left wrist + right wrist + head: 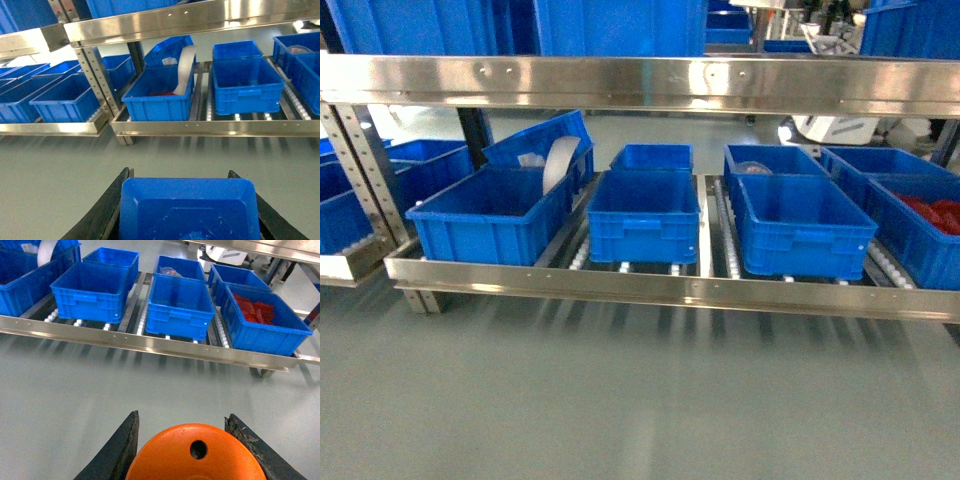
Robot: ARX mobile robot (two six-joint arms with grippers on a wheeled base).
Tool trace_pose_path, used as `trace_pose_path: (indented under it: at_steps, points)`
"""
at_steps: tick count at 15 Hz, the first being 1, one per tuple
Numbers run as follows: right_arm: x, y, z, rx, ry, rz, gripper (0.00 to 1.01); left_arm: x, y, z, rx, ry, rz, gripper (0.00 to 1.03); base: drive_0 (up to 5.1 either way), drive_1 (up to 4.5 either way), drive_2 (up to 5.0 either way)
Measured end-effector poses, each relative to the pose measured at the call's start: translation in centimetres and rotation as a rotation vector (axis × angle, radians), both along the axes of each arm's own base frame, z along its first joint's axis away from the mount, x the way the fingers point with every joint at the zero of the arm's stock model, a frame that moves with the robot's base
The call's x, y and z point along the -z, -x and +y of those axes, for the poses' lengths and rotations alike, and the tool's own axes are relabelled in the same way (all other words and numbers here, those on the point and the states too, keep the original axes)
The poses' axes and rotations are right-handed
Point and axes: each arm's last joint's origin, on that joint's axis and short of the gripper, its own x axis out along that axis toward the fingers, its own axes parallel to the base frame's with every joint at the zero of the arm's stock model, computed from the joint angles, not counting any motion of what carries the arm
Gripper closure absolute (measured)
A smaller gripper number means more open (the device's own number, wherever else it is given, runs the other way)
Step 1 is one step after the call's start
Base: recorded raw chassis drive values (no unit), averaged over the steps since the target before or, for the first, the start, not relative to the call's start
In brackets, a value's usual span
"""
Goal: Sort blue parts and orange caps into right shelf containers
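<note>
**Both grippers loaded, shelf ahead: risks at the drop**

The left gripper grips a blue part between its two black fingers. The right gripper grips an orange cap, flat end up, one small hole showing. Neither gripper appears in the head view.

Ahead, across bare grey floor, stands the steel shelf with its shiny front rail. On its rollers sit open blue bins: a left bin with a white curved strip leaning in it, a middle bin, a right bin, and a far-right bin of red pieces.

Both grippers are well short of the shelf. Letting go now would likely drop the items onto the floor. The cap is round and would probably roll away. The frames look sharp, and both grippers are still. Which bin takes which item cannot be told, so a mix-up is possible. A low approach might also knock the rail or a bin rim.
</note>
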Motion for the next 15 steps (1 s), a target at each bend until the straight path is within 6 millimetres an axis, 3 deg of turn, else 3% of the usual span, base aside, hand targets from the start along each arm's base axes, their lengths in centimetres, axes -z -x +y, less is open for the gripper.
trace_pose_path:
  at_steps: [15]
  points:
    - [-0.03,-0.01,-0.01,0.003,0.001,-0.003,0.57,-0.02,-0.01,-0.06,0.004,0.000,-0.002,0.59,-0.1,-0.13,-0.1]
